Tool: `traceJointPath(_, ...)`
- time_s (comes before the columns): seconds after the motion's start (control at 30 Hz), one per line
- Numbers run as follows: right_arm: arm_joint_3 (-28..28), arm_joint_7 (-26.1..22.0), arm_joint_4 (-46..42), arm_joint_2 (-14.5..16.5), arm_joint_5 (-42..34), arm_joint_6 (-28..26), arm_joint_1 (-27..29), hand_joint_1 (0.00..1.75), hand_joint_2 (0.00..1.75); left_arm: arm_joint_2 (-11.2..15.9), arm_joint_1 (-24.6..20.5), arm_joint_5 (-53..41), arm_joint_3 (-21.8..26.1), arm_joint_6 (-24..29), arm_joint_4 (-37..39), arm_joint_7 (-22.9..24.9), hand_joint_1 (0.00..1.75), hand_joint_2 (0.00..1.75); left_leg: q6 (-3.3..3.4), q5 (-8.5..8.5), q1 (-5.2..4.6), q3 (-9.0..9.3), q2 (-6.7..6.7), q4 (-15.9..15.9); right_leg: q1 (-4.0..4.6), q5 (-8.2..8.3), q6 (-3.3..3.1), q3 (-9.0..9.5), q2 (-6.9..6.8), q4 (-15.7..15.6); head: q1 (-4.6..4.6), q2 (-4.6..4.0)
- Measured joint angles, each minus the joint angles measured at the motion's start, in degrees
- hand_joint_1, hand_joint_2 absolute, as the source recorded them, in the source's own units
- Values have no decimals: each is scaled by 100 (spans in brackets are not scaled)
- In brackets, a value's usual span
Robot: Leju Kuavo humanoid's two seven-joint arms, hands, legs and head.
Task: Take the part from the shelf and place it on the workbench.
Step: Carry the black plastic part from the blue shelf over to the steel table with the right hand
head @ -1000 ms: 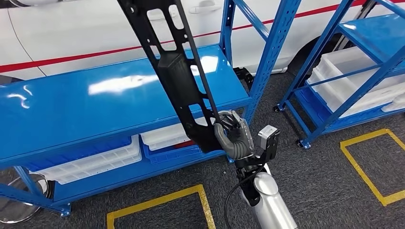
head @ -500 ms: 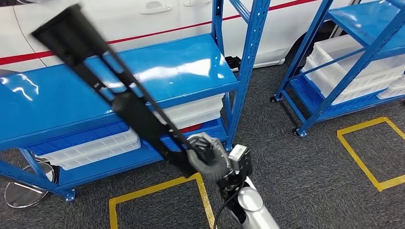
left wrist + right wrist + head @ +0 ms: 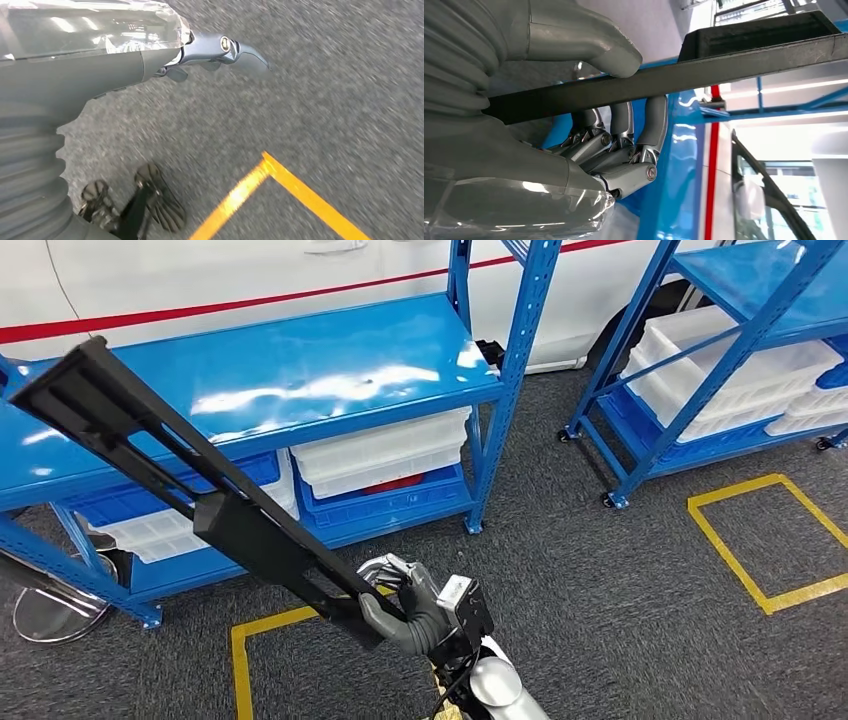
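No legible text, label, brand, number or sign can be made out on any surface in these views.

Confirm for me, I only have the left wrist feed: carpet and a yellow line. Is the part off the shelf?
Observer: Yes. The right hand grips the long black part by its lower end, clear of the blue shelf.
Operator: Solid grip?
Observer: In the right wrist view the thumb lies over one side of the bar and the fingers curl round the other.
Operator: Part level?
Observer: No, tilted, its far end up over the shelf's left side.
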Motion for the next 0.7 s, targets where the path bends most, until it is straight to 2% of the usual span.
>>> traceJointPath(0.07, 47, 4, 49, 13, 74, 2, -1, 166, 175, -10, 3, -20, 9, 86, 0, 63, 0, 175, -36, 93, -14, -92, -6, 17, 37, -94, -90, 625, 7, -885, -1, 0)
traceJointPath(0.1, 65, 4, 60, 21, 105, 2, -2, 166, 175, -15, 4, -28, 11, 121, 0, 87, 0, 175, -50, 121, -16, -109, -8, 20, 51, -191, -116, 817, 10, -1180, -1, 0)
traceJointPath(0.13, 77, 4, 66, 26, 125, 2, -2, 166, 175, -18, 6, -33, 13, 144, 0, 102, 0, 175, -61, 134, -21, -116, -9, 21, 56, -249, -123, 902, 11, -1330, -1, 0)
traceJointPath(0.2, 99, 1, 80, 29, 139, 2, -1, 166, 175, -17, 10, -37, 20, 174, 0, 122, 0, 175, -75, 157, -9, -115, -6, 9, 61, -247, -112, 904, 11, -1351, -1, 0)
traceJointPath(0.23, 153, -6, 129, 35, 155, 21, -2, 166, 175, -19, 18, -50, 30, 248, 0, 177, 0, 175, -112, 215, -4, -118, -5, -24, 70, -197, -124, 876, 11, -1365, -1, 0)
traceJointPath(0.27, 255, -17, 236, 56, 173, 71, -12, 166, 175, -19, 30, -63, 58, 377, 0, 261, 0, 175, -156, 117, 10, -167, -9, 37, 65, -97, -165, 804, 3, -1389, -1, 0)
traceJointPath(0.3, 380, -29, 368, 85, 190, 138, -25, 166, 175, -18, 44, -76, 91, 514, 0, 352, 0, 175, -204, -73, 26, -238, -14, 196, 62, 21, -209, 708, -5, -1406, -1, 0)
traceJointPath(0.33, 511, -41, 513, 118, 202, 223, -44, 166, 175, -15, 56, -87, 121, 641, 0, 438, 0, 175, -248, -350, 35, -335, -20, 475, 54, 142, -258, 603, -14, -1433, -2, 0)
traceJointPath(0.37, 628, -53, 651, 146, 213, 314, -76, 166, 175, -10, 62, -87, 152, 728, 0, 492, 0, 175, -272, -702, 48, -444, -24, 884, 44, 244, -286, 487, -25, -1436, -3, 0)
traceJointPath(0.4, 717, -67, 761, 161, 222, 399, -112, 166, 175, -7, 64, -84, 172, 774, 0, 523, 0, 175, -296, -869, 53, -500, -24, 1256, 48, 312, -282, 388, -31, -1423, -3, 0)
traceJointPath(0.43, 807, -89, 880, 170, 222, 496, -159, 166, 175, -4, 65, -75, 195, 830, 0, 553, 0, 175, -318, -881, 58, -502, -24, 1526, 48, 380, -274, 282, -38, -1403, -3, 0)
traceJointPath(0.47, 901, -113, 1000, 175, 213, 594, -212, 166, 175, -5, 67, -60, 227, 898, 0, 578, 0, 175, -338, -762, 65, -428, -23, 1632, 45, 444, -260, 172, -44, -1374, -3, 0)
traceJointPath(0.5, 992, -136, 1108, 179, 191, 679, -264, 166, 175, -5, 69, -37, 262, 973, -1, 596, 0, 175, -357, -573, 75, -259, -23, 1527, 36, 498, -241, 62, -47, -1334, -3, 0)
traceJointPath(0.53, 1086, -158, 1202, 182, 165, 754, -315, 166, 175, -5, 70, -9, 300, 1050, -2, 606, 0, 175, -378, -433, 92, 5, -24, 1226, 28, 544, -214, -41, -47, -1282, -4, 0)
traceJointPath(0.57, 1171, -176, 1270, 184, 140, 806, -366, 166, 175, -7, 69, 13, 338, 1116, -3, 609, 0, 175, -394, -426, 93, 325, -30, 792, 30, 582, -184, -136, -44, -1221, -4, 0)
traceJointPath(0.6, 1249, -193, 1326, 186, 119, 847, -414, 166, 175, -9, 70, 33, 374, 1165, -7, 611, 0, 175, -375, -497, 90, 597, -39, 394, 36, 624, -151, -207, -45, -1174, -3, 0)
traceJointPath(0.63, 1318, -210, 1375, 188, 102, 879, -459, 166, 175, -14, 73, 48, 408, 1196, -10, 611, 0, 175, -351, -594, 83, 774, -50, 95, 48, 668, -122, -252, -45, -1140, -1, 0)
traceJointPath(0.67, 1376, -225, 1417, 191, 86, 897, -499, 166, 175, -20, 79, 57, 438, 1211, -13, 611, 0, 175, -309, -666, 65, 842, -62, -52, 57, 717, -95, -280, -45, -1127, 0, 1)
traceJointPath(0.7, 1425, -234, 1460, 193, 74, 908, -531, 166, 175, -26, 90, 66, 462, 1218, -15, 612, 0, 175, -253, -654, 67, 805, -66, -64, 61, 767, -66, -295, -45, -1131, 2, 1)
